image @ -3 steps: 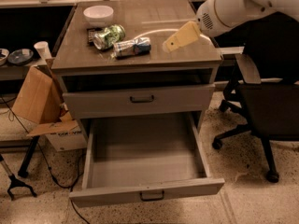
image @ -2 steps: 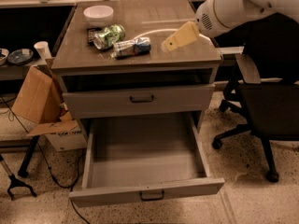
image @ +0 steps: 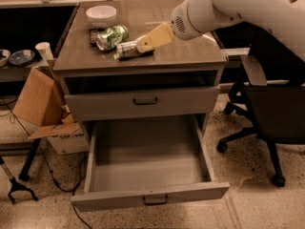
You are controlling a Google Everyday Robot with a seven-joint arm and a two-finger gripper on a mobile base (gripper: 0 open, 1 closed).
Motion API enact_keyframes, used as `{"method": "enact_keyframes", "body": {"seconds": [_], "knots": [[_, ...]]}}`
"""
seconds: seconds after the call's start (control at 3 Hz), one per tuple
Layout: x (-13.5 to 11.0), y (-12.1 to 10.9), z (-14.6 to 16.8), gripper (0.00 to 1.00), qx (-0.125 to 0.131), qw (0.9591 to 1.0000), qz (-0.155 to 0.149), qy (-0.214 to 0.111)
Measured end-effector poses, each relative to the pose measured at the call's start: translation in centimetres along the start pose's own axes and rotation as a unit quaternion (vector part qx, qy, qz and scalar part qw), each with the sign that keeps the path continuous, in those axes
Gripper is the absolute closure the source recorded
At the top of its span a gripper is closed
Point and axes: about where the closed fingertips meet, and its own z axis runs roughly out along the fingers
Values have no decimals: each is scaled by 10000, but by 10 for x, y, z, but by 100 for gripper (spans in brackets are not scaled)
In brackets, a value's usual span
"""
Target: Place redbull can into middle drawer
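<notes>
The redbull can lies on its side on the cabinet top, slim and silver-blue, just in front of a fatter green-and-white can. My gripper, tan-coloured at the end of the white arm, reaches in from the right and sits right at the redbull can's right end, overlapping it in the view. The middle drawer is pulled wide open below, and its grey inside holds nothing. Its low front panel has a small dark handle.
A white bowl stands at the back left of the cabinet top. The taller-fronted drawer above the open one is closed. An open cardboard box stands to the left on the floor, and a black office chair to the right.
My gripper has moved left across the cabinet top, from clear of the redbull can to right at its right end. The cans and the drawer stay where they were.
</notes>
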Motion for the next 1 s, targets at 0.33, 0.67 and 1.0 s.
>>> {"method": "enact_keyframes", "body": {"seconds": [0.33, 0.67, 1.0], "knots": [[-34, 40, 60, 0, -389, 9990, 50, -212], [-52, 61, 101, 0, -529, 9981, 182, -277], [-56, 58, 128, 0, -276, 9988, 338, -221]]}}
